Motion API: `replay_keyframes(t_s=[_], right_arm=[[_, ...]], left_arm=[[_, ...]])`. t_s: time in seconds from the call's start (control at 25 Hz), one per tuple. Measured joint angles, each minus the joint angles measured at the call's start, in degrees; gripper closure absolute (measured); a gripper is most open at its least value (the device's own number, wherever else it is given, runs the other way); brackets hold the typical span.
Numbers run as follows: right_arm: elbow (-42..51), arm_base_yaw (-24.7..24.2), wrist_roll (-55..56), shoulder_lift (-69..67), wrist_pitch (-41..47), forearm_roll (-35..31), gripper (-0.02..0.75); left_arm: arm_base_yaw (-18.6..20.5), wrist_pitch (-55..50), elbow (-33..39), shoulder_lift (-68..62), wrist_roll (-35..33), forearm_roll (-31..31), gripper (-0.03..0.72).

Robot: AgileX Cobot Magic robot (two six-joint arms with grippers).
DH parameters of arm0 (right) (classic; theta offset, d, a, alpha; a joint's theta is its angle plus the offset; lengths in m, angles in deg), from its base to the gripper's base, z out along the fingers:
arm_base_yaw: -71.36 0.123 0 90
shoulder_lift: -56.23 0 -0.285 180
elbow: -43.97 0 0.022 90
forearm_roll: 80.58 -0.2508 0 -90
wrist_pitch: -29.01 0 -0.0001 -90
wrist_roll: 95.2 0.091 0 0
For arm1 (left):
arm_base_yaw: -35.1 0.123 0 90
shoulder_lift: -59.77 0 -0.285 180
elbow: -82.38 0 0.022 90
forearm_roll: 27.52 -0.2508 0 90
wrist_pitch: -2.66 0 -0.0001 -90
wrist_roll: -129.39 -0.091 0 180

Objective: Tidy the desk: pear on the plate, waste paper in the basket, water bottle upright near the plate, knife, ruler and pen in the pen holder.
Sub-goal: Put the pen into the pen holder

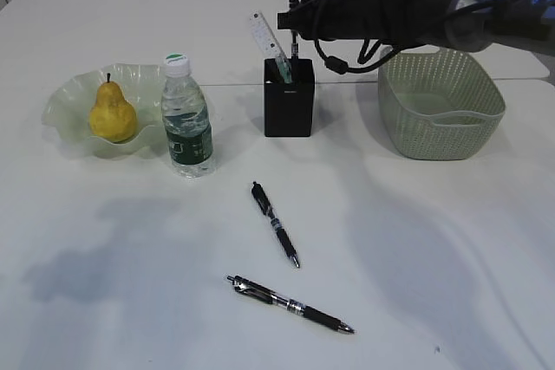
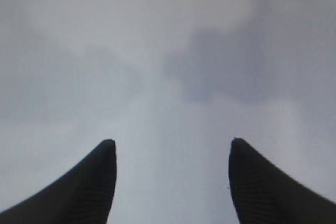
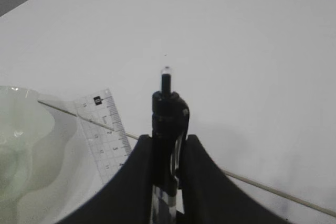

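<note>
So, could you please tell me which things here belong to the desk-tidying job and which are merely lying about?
Job:
pear
plate
water bottle
ruler
pen holder
basket
held pen
two loose pens

Lying about:
nothing visible

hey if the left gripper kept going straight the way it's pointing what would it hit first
Probably just the bare table. The left gripper is open, and its wrist view shows only pale, shadowed surface ahead of the fingers. How far off the table lies is unclear.

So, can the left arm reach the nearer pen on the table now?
Probably yes: the left gripper is open and holds nothing, and the nearer pen lies alone on bare table.
</note>
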Motion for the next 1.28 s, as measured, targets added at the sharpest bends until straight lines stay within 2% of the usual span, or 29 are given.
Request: replay_keyframes(t_s=[0.52, 0.68, 0.84, 0.92, 1.28], right_arm=[[0.0, 0.0, -4.4, -2.0, 3.7, 0.0, 0.644], [0.0, 0.0, -4.4, -2.1, 3.7, 0.0, 0.583], [0.0, 0.0, -4.4, -2.1, 3.8, 0.0, 0.457], [0.0, 0.0, -4.4, -2.1, 3.8, 0.0, 0.419], [0.0, 0.0, -4.5, -1.5, 4.9, 0.0, 0.393]], left_arm=[[0.0, 0.0, 0.0, 0.0, 0.0, 0.0, 0.214], [0.0, 0.0, 0.0, 0.0, 0.0, 0.0, 0.214], [0.0, 0.0, 0.0, 0.0, 0.0, 0.0, 0.214], [0.0, 0.0, 0.0, 0.0, 0.0, 0.0, 0.214], [0.0, 0.0, 0.0, 0.0, 0.0, 0.0, 0.214]])
